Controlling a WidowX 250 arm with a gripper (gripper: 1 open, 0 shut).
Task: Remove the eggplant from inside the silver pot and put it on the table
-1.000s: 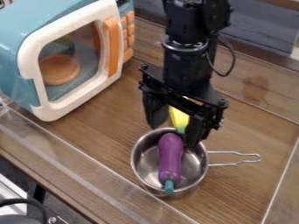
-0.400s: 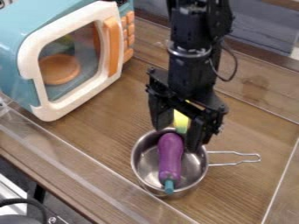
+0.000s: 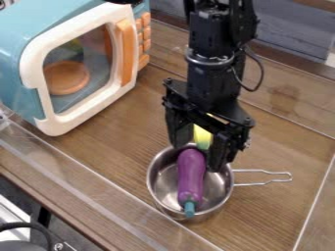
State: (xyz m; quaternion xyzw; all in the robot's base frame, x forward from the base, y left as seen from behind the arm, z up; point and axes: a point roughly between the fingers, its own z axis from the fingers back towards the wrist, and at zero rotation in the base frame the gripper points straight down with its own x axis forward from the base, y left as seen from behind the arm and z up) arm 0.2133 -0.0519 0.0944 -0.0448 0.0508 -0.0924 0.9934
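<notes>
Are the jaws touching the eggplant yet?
Cannot tell. In the camera view the open gripper overlaps the top end of the eggplant; no gap or contact shows plainly.

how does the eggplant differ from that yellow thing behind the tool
The eggplant is purple with a teal stem cap; the yellow thing is yellow with a green lower part. The eggplant lies in full view inside the silver pot, while the yellow thing is mostly hidden behind the open tool, so its shape and resting place cannot be told. Both look like glossy toy food.

Even indoor light, soft focus, glossy table [image 3: 281,118] glare
</notes>
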